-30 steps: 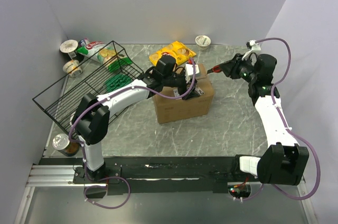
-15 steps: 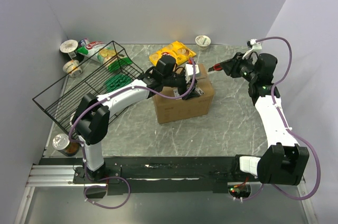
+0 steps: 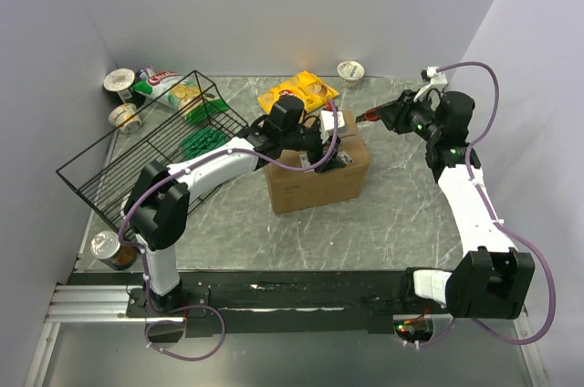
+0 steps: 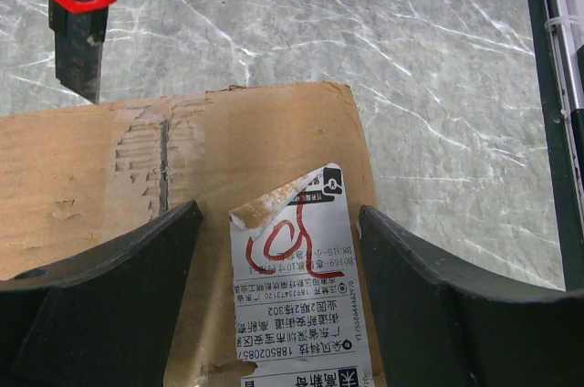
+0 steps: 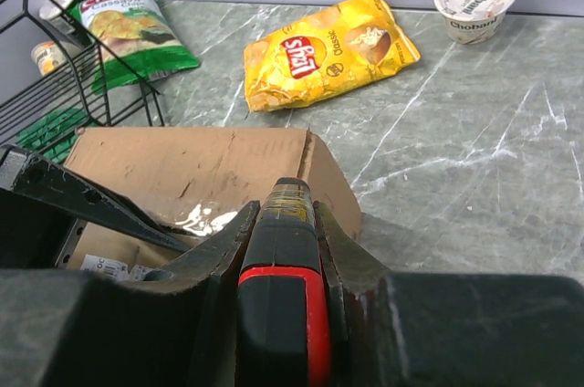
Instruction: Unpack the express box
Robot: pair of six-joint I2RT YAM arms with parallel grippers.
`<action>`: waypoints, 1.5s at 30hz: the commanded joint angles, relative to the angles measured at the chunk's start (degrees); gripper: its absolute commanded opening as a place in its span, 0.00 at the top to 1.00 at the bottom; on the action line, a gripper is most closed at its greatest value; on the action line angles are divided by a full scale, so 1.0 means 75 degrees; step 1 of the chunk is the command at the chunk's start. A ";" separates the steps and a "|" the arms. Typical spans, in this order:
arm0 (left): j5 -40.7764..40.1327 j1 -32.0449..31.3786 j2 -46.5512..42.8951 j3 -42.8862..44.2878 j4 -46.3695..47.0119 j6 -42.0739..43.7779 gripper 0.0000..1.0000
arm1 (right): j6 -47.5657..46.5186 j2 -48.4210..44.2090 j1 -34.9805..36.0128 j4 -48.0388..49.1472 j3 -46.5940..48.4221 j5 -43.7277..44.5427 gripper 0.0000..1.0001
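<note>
The express box, brown cardboard with a white label, stands mid-table, flaps shut. My left gripper rests over its top, open, its fingers on either side of the label, whose upper corner is peeled up. My right gripper is shut on a red and black utility knife, held in the air just beyond the box's far right corner. The knife tip shows above the box edge in the left wrist view. In the right wrist view the knife points at the box.
A tilted black wire basket with green packets stands left of the box. A yellow Lay's bag and a yoghurt cup lie behind it. A green chips bag, cups and a can are at the left.
My right wrist has shifted slightly up and left with the knife; the knife tip stays near the box's far right corner. The left arm and box have not moved.
</note>
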 commanded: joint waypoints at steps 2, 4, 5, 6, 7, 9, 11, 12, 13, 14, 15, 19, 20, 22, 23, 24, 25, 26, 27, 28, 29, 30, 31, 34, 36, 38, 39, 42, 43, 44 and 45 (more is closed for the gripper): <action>-0.0327 -0.0002 0.0278 -0.0185 -0.0186 0.0024 0.24 | -0.0328 -0.0142 0.0093 0.0203 -0.0030 0.0037 1.00; -0.0327 -0.0002 0.0302 -0.0162 -0.0175 0.0001 0.24 | -0.0363 -0.0213 0.0093 0.0203 -0.0123 0.0060 1.00; -0.0327 0.0009 0.0313 -0.0162 -0.0163 -0.0011 0.24 | -0.0386 -0.0236 0.0105 0.0203 -0.0123 0.0107 1.00; -0.0327 -0.0002 0.0314 -0.0150 -0.0163 -0.0011 0.23 | -0.0387 -0.0271 0.0093 0.0203 -0.0147 0.0119 1.00; -0.0339 -0.0002 0.0325 -0.0150 -0.0174 -0.0011 0.23 | -0.0387 -0.0283 0.0105 0.0215 -0.0182 0.0131 1.00; -0.0327 -0.0002 0.0325 -0.0150 -0.0163 -0.0011 0.24 | -0.0364 -0.0295 0.0105 0.0261 -0.0194 0.0143 1.00; -0.0327 -0.0002 0.0325 -0.0150 -0.0175 0.0001 0.23 | -0.0386 -0.0283 0.0105 0.0262 -0.0182 0.0108 1.00; -0.0339 -0.0002 0.0325 -0.0173 -0.0175 0.0001 0.24 | -0.0387 -0.0248 0.0105 0.0273 -0.0182 0.0107 1.00; -0.0339 -0.0002 0.0314 -0.0173 -0.0186 0.0001 0.24 | -0.0398 -0.0248 0.0093 0.0285 -0.0182 0.0107 1.00; -0.0362 -0.0002 0.0314 -0.0185 -0.0186 0.0012 0.24 | -0.0445 -0.0225 0.0093 0.0273 -0.0159 0.0084 1.00; -0.0385 -0.0002 0.0314 -0.0197 -0.0186 0.0012 0.24 | -0.0526 -0.0190 0.0105 0.0192 -0.0147 0.0026 1.00; -0.0584 -0.0002 0.0302 -0.0220 -0.0163 0.0012 0.23 | -0.0831 -0.0248 0.0117 -0.0417 0.0052 0.0060 1.00; -0.0666 -0.0002 0.0348 -0.0220 -0.0151 0.0001 0.23 | -0.0878 -0.0294 0.0117 -0.0534 0.0052 0.0084 1.00; -0.1076 -0.0002 0.0384 -0.0208 -0.0093 -0.0092 0.25 | -0.0949 -0.0458 0.0116 -0.0850 0.0017 0.0107 1.00; -0.1193 0.0009 0.0419 -0.0208 -0.0069 -0.0128 0.25 | -0.0937 -0.0529 0.0117 -0.0921 -0.0029 0.0119 1.00; -0.1333 -0.0002 0.0442 -0.0220 -0.0023 -0.0175 0.26 | -0.0914 -0.0668 0.0105 -0.0968 -0.0065 0.0131 1.00; -0.1555 0.0009 0.0442 -0.0232 -0.0022 -0.0233 0.27 | -0.0891 -0.0739 0.0116 -0.1097 -0.0146 0.0119 1.00; -0.1639 -0.0002 0.0489 -0.0220 -0.0022 -0.0280 0.28 | -0.0867 -0.0787 0.0117 -0.1133 -0.0193 0.0142 1.00; -0.1709 -0.0002 0.0513 -0.0220 -0.0022 -0.0327 0.28 | -0.0821 -0.0903 0.0117 -0.1191 -0.0229 0.0177 1.00; -0.1838 -0.0002 0.0501 -0.0232 -0.0011 -0.0385 0.32 | -0.0785 -0.0962 0.0117 -0.1215 -0.0310 0.0201 1.00; -0.1862 -0.0002 0.0536 -0.0232 -0.0022 -0.0456 0.34 | -0.0773 -0.1009 0.0105 -0.1261 -0.0346 0.0213 1.00; -0.1874 -0.0002 0.0559 -0.0220 -0.0022 -0.0480 0.35 | -0.0739 -0.1091 0.0116 -0.1285 -0.0381 0.0213 1.00; -0.1944 -0.0002 0.0571 -0.0232 0.0036 -0.0526 0.37 | -0.0727 -0.1115 0.0105 -0.1320 -0.0405 0.0225 1.00; -0.1991 -0.0014 0.0595 -0.0267 0.0200 -0.0644 0.37 | -0.0656 -0.1185 0.0117 -0.1484 -0.0428 0.0225 1.00; -0.2085 -0.0014 0.0606 -0.0302 0.0224 -0.0714 0.38 | -0.0633 -0.1255 0.0117 -0.1660 -0.0405 0.0201 1.00; -0.2155 -0.0014 0.0630 -0.0291 0.0212 -0.0714 0.39 | -0.0656 -0.1326 0.0117 -0.1777 -0.0381 0.0225 1.00; -0.2178 -0.0003 0.0642 -0.0267 0.0189 -0.0726 0.40 | -0.0645 -0.1361 0.0105 -0.1882 -0.0370 0.0236 1.00; -0.2144 -0.0014 0.0677 -0.0302 0.0189 -0.0772 0.42 | -0.0645 -0.1467 0.0116 -0.1977 -0.0463 0.0295 1.00; -0.2144 -0.0026 0.0688 -0.0302 0.0189 -0.0784 0.42 | -0.0621 -0.1490 0.0117 -0.1988 -0.0498 0.0353 1.00; -0.2144 -0.0038 0.0712 -0.0325 0.0200 -0.0843 0.43 | -0.0598 -0.1513 0.0117 -0.2000 -0.0533 0.0388 1.00; -0.2144 -0.0038 0.0724 -0.0337 0.0212 -0.0855 0.44 | -0.0551 -0.1537 0.0117 -0.2000 -0.0545 0.0389 1.00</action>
